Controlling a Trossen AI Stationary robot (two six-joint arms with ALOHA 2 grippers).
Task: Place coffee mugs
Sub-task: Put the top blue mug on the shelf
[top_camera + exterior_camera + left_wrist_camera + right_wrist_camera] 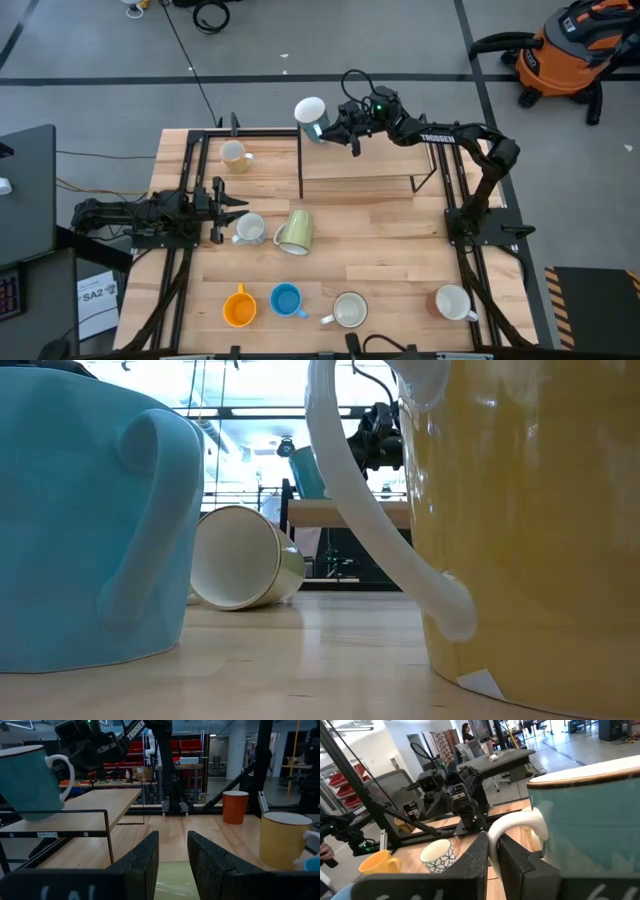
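My right gripper (495, 847) reaches over the far left corner of the wooden shelf (370, 165) and is shut on the teal mug (312, 115), which also shows in the left wrist view (30, 780) and the low view (308, 470). My left gripper (225, 205) waits open at the table's left, touching nothing, beside a white mug (248, 228) and a pale green mug (295, 230) lying on its side. A cream mug (236, 155) stands on its base farther back. Orange (238, 305), blue (287, 300), cream (348, 310) and reddish-brown (453, 302) mugs stand along the near edge. My right gripper pinches the teal mug's white handle (517, 827) between its two fingers (480, 855), coming roughly level from the table's right. The mug is near upright, slightly tilted, at the shelf's far left corner; I cannot tell whether its base (30, 815) touches the board.
The shelf is a wooden board on a black wire frame (107, 835) in the table's far middle. Black rails run along both sides of the table (180, 270). An orange vacuum (575, 50) stands on the floor beyond the far right corner.
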